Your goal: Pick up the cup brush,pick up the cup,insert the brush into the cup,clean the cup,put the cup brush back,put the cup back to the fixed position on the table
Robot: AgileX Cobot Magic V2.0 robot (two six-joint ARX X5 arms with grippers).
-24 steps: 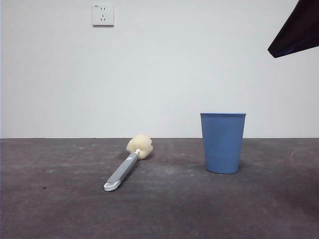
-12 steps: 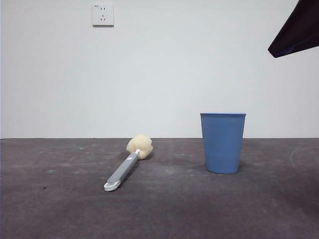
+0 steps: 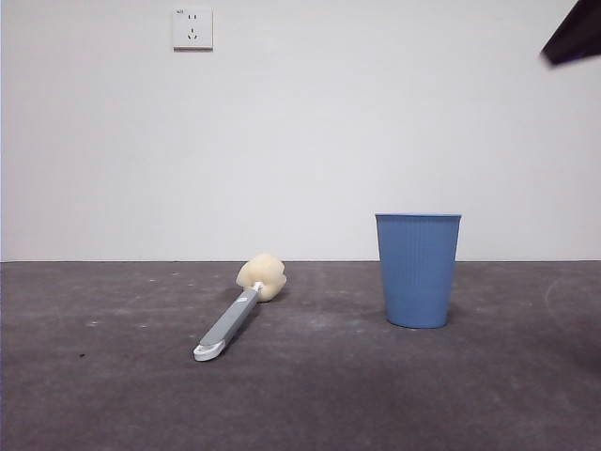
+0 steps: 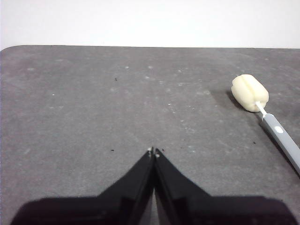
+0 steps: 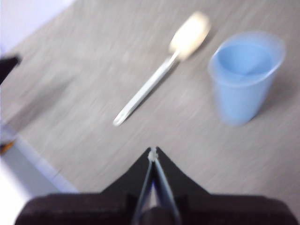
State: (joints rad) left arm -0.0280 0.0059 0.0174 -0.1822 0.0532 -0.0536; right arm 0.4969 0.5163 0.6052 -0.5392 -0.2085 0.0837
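The cup brush lies flat on the table, its cream sponge head toward the wall and its grey handle toward me. The blue ribbed cup stands upright to its right. My left gripper is shut and empty above bare table, with the brush off to one side. My right gripper is shut and empty, high above the table; its blurred view shows the brush and the cup below. An arm shows only as a black tip at the top right corner of the front view.
A white wall with a power socket stands behind the table. The table's far edge meets the wall. In the right wrist view the table's near edge shows, with a dark tip at the side.
The black arm tip at the top right of the front view has drawn back up and right and shows much smaller. The brush and cup have not moved.
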